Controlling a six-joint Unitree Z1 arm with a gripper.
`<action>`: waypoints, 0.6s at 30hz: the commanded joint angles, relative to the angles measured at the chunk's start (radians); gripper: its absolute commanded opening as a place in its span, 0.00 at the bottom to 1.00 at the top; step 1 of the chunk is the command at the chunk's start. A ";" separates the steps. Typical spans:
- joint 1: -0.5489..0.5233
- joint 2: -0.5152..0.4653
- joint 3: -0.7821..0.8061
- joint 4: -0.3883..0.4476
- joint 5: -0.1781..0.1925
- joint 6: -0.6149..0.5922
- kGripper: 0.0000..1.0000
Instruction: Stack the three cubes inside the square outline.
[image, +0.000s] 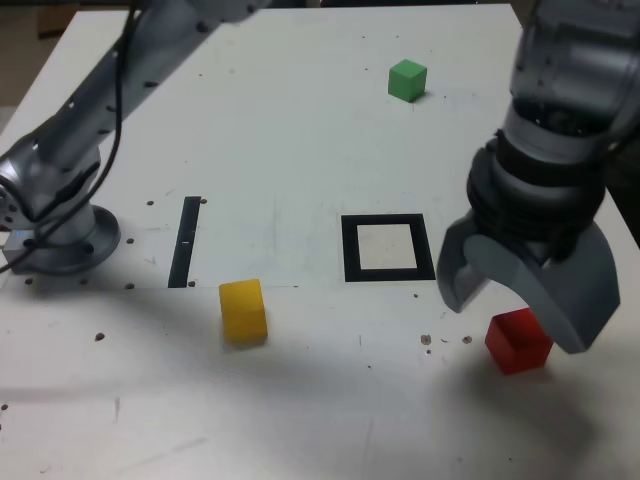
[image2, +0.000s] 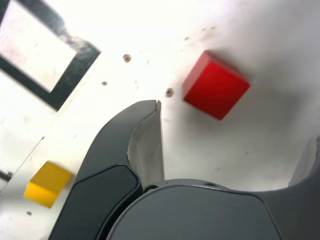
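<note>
a: white, scuffed tabletop (image: 300, 130) fills your scene, speckled with small dark marks. what do you want to know first?

b: where do my three blocks lie?

a: all apart, none stacked. your small matte green cube (image: 407, 80) sits far back on the table, well away from the rest. your small matte yellow cube (image: 243, 310) sits near the front, to the exterior view's left of the thick black square outline with the pale centre (image: 388, 247), close to a thin black strip (image: 185, 240). your small matte red cube (image: 518, 340) sits near the front, toward the exterior view's right of the outline and a little nearer the camera. the outline holds nothing.

b: and my grey two-fingered gripper (image: 525, 300)?

a: it hangs over the red cube with its jaws spread wide, holding nothing. the wrist view shows the red cube (image2: 216, 85) clear of the one dark finger (image2: 145, 130) you can see in full, with bare table around it, so you have no contact yet.

b: why there?

a: my guess: red is the nearest block to the outline, so it makes a sensible base. the cube looks turned at an angle to the jaws, and it sits ahead of them, not between; you'd likely need to centre and square up before lowering, or a finger may nudge it away.
</note>
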 joint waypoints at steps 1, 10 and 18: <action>0.001 0.022 -0.015 0.009 0.007 0.014 0.99; 0.004 0.039 -0.045 -0.013 0.033 0.186 0.99; 0.004 0.043 -0.045 -0.020 0.037 0.350 0.99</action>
